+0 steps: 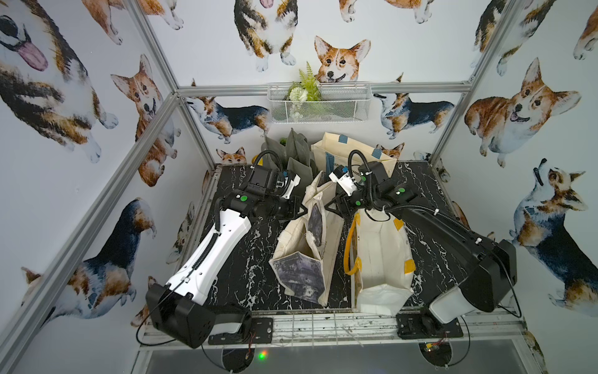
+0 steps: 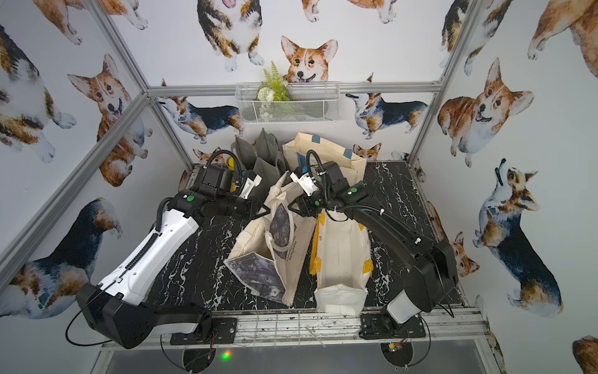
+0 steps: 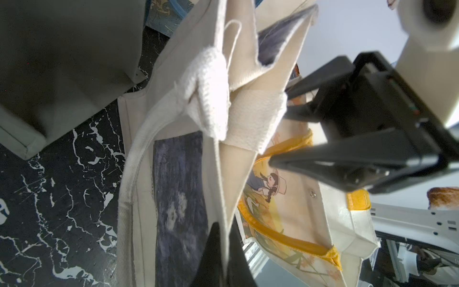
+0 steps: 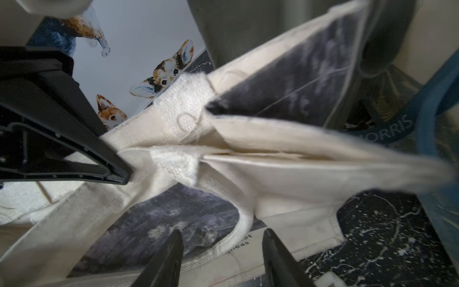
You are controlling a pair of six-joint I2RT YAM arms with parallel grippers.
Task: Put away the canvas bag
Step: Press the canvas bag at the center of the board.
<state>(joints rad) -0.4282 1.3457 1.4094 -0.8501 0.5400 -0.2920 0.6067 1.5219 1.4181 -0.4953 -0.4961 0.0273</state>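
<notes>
2 claws: the left gripper [image 1: 303,211] is clamped on the top hem of the cream canvas bag with a grey-purple painted print [image 1: 299,259]. The right gripper [image 4: 222,233] has its jaws apart and holds nothing.
Right claw's place: just beside the bag's mouth, facing the left claw. The bag's white woven handle [image 4: 244,218] loops down near the gap between its fingers and is not pinched.
Bag: near the middle of the black, white-veined marble tabletop [image 1: 252,278]. It seems to stand on its base, with the mouth squeezed narrow at the claws' end and gaping toward the front edge.
Neighbours: a cream bag with yellow trim [image 1: 382,259] sits just beside it on the right arm's side. A cream bag with blue trim [image 1: 343,145] and grey fabric bags [image 1: 297,149] are at the back wall.
Done: 1 grip on the rim.
Left: the 2nd grip, then, I judge, flattening or lifting the bag and carrying it to storage. I cannot tell which spot is meant.
</notes>
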